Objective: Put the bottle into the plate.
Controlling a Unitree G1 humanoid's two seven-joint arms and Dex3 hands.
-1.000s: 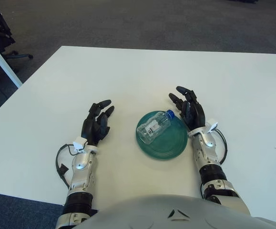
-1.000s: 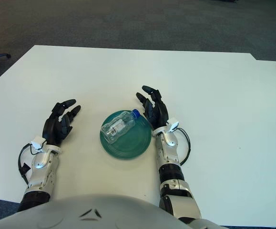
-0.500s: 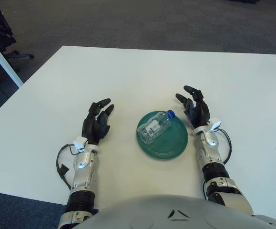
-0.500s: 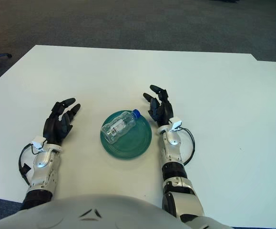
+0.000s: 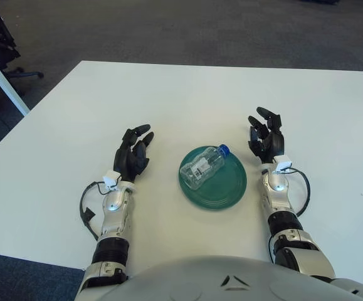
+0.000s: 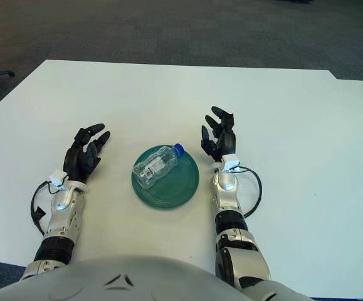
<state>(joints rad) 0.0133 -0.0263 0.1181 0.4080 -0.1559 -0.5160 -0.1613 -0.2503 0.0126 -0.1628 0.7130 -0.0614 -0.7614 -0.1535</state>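
Right hand point(image 5: 266, 135): fingers spread loose, holding nothing, just beside the plate's right edge w/ a clear gap of table between them. Left hand point(image 5: 133, 153): also spread and empty, on the plate's left side, somewhat farther off.

Bottle point(image 5: 204, 166) lies on its side in the green plate point(image 5: 228, 191), blue cap aimed up-right toward the rim, body across the upper-left part of the dish. By how things lie, the placing looks done; only clearing the hands away seems left.

Risks from here, as a guess: bottle is round and lying flat on a shallow, dished surface, so a knock to the plate could set it rolling; cap end sits near the rim, so it could tip out that side. Right hand is the closer one; a sideways sweep inward would be the likely cause. Plate on the smooth white table point(image 5: 187, 94) could prob. also slide if bumped.

Labels: bottle has a pale label w/ dark marks, too small to read. No brand legible anywhere.
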